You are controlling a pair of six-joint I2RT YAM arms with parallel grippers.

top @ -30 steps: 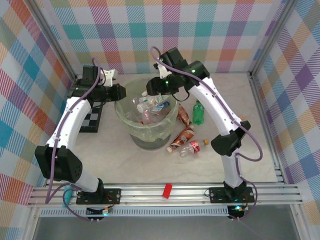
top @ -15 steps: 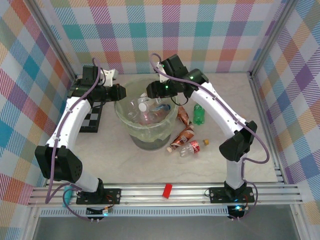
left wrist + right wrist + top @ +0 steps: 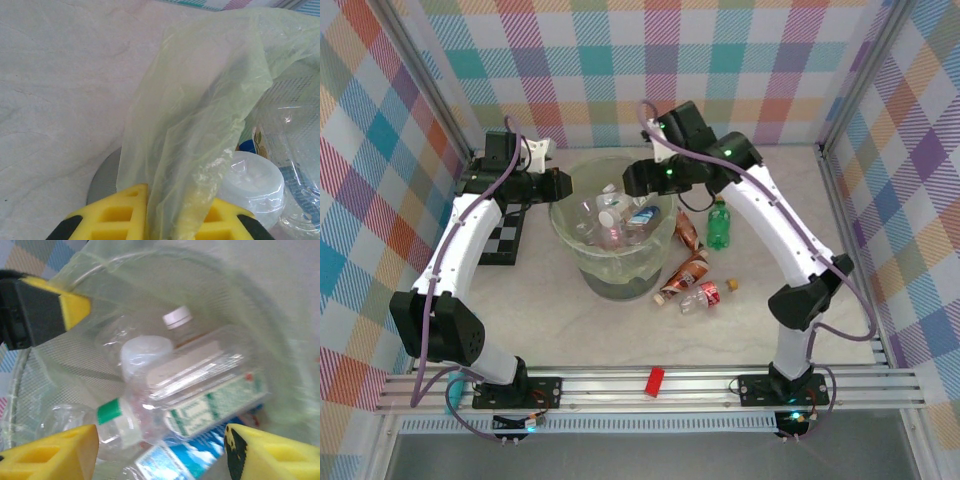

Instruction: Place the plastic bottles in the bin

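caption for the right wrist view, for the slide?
Right gripper open over the bin, bottles piled inside; left gripper pinches the liner at the rim.

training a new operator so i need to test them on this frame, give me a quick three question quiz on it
1. True or false: the left fingers pinch the liner of the bin.
2. The right fingers above the bin are: A) shut on a bottle, B) apart with nothing between them, C) shut on the liner.
3. Fill in: the bottles on the table lie on the robot's ____ side of the bin.
Key: 1 true; 2 B; 3 right.
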